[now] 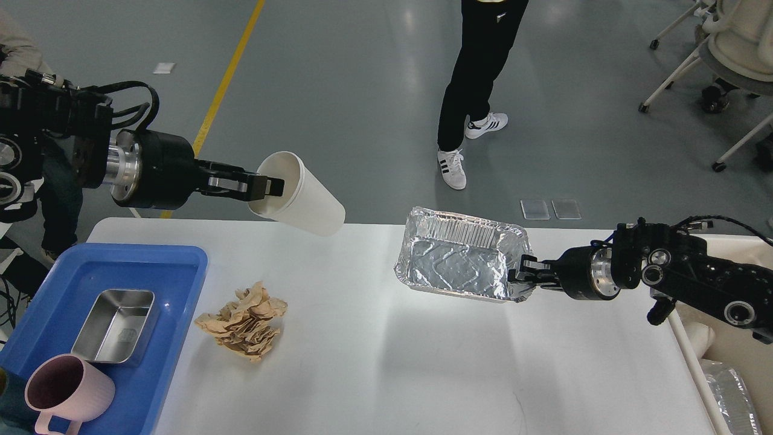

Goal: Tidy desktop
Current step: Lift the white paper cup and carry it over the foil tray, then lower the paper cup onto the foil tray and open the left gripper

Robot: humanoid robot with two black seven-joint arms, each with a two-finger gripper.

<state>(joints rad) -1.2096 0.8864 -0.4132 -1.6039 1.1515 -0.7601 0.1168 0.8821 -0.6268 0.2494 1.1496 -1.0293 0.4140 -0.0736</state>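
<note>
The white desktop (392, 362) fills the lower middle of the head view. My left gripper (272, 186) is shut on the rim of a white paper cup (305, 199), held tilted on its side above the desktop's far left edge. My right gripper (524, 277) is shut on the right rim of a foil tray (462, 254), held tilted above the desktop's far right part. A crumpled brown paper (244, 322) lies on the desktop left of centre.
A blue plastic tray (175, 314) at the left holds a steel tin (115, 326) and a pink mug (66, 393). A cream bin (731, 338) stands off the right edge. A person (477, 78) stands beyond the table; chairs (718, 54) stand at far right.
</note>
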